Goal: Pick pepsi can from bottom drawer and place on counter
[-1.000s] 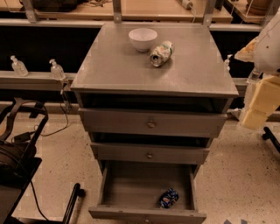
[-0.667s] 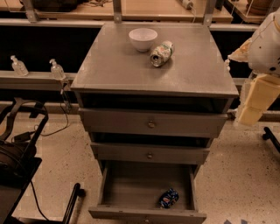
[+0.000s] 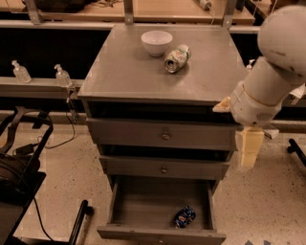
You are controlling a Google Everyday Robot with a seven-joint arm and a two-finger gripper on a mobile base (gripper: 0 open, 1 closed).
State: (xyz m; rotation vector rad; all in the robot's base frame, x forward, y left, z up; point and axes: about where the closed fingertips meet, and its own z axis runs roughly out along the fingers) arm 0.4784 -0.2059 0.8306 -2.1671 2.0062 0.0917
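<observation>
Looks like a robotics lab or workshop: grey metal drawer cabinet on a speckled floor, wooden workbench behind, pump bottles on a ledge, loose cables and black equipment at left. Gripper hanging just beside the cabinet's right edge.

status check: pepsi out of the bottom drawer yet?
Not yet. Done: the bottom drawer stands open. In hand: the gripper hangs to the right of the middle drawer, well apart from the pepsi can, which lies at the bottom drawer's front right. Left: reach in, grasp, lift, set it on the counter, likely clear of the bowl and green-and-white can.
</observation>
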